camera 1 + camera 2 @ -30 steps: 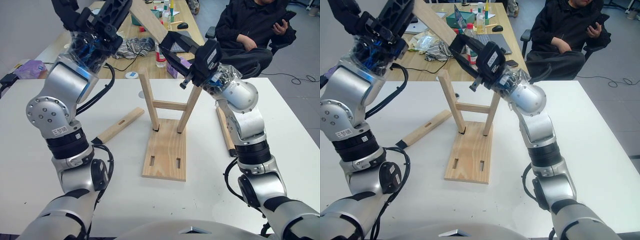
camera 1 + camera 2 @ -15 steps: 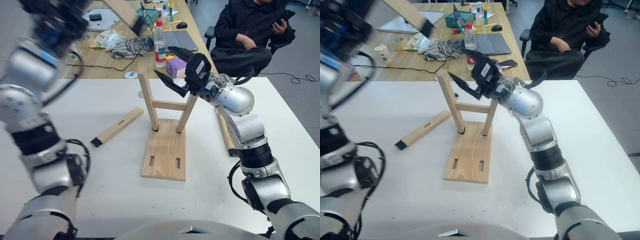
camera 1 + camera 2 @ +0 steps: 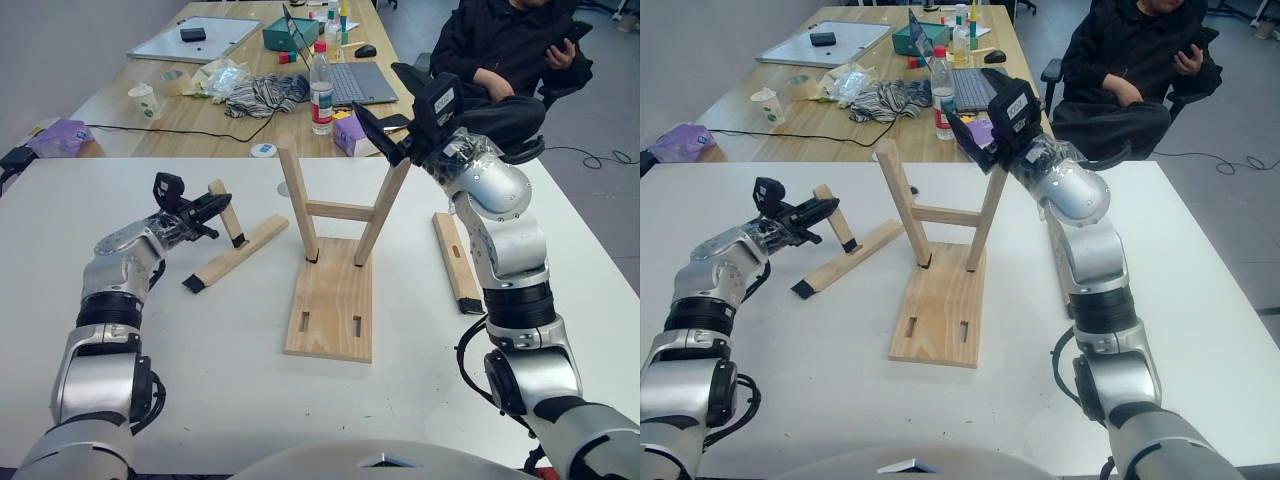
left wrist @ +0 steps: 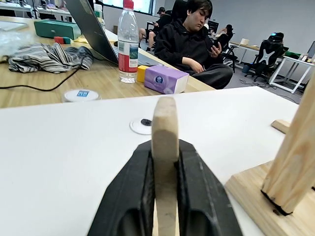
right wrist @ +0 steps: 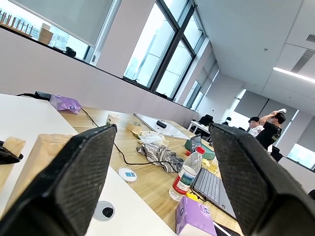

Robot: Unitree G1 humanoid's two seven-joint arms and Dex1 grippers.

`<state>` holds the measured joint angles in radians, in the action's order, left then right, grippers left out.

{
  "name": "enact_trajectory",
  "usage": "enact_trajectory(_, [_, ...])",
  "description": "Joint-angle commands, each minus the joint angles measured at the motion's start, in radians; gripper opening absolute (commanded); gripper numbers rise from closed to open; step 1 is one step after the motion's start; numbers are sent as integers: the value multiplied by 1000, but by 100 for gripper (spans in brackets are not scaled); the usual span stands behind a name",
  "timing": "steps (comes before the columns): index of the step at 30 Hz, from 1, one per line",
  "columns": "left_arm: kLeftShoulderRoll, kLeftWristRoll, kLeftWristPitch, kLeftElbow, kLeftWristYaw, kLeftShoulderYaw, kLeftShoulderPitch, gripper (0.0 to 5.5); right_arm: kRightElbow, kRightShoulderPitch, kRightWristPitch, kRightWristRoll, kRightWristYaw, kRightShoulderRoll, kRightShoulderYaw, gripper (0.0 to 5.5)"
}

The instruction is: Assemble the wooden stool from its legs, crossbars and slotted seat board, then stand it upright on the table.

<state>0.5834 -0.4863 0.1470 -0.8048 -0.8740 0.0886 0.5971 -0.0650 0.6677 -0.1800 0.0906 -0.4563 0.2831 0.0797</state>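
Mid-left, my left pincer (image 3: 212, 206) clamped a short wooden bar (image 3: 229, 217); upper right, my right pincer (image 3: 376, 90) gaped empty beside a mounted leg (image 3: 380, 215).

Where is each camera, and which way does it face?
Eye views: head, facing down over the white table; both arms show.
Left wrist view: left wrist, along the black left claw clamping a short pale wooden bar.
Right wrist view: right wrist, through the open black right claw, towards windows.
All share the red-capped clear plastic bottle.
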Motion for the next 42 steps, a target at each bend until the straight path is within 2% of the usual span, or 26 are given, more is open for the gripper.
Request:
enact_trajectory(1, [-22,39,-68,-119,-14,44,25,38,12,25,2,15,-21,0,-3,345])
enact_trajectory(5, [-34,68,-126,-190,-15,74,25,38,17,33,3,24,-40,3,0,345])
enact_trajectory(8, [-49,56,-95,-136,-15,97,-50,38,7,24,-5,23,-38,4,1,345])
enact_trajectory(13, [-143,-66,37,168,95,188,-223,38,-13,-4,-20,20,-15,-6,-3,345])
enact_trajectory(17, [-209,-140,129,397,209,229,-269,38,-11,-6,-22,18,-3,-10,1,345])
enact_trajectory(22, [-110,-122,152,380,194,258,-141,38,-8,-4,-15,20,12,-18,3,345])
enact_trajectory(26, [-24,32,-9,214,160,217,-122,38,-15,-13,-7,22,16,-18,3,345])
enact_trajectory(29, [-18,105,-83,136,128,185,-170,38,-21,-18,-1,24,18,-16,5,345])
enact_trajectory(32, [-46,99,-64,205,103,176,-266,38,-27,-24,6,22,17,-16,10,345])
enact_trajectory(37, [-99,28,67,484,141,173,-382,38,-37,-39,10,17,23,-14,14,345])
enact_trajectory(42, [-96,54,118,539,285,194,-266,38,-32,-35,12,13,30,-16,16,345])
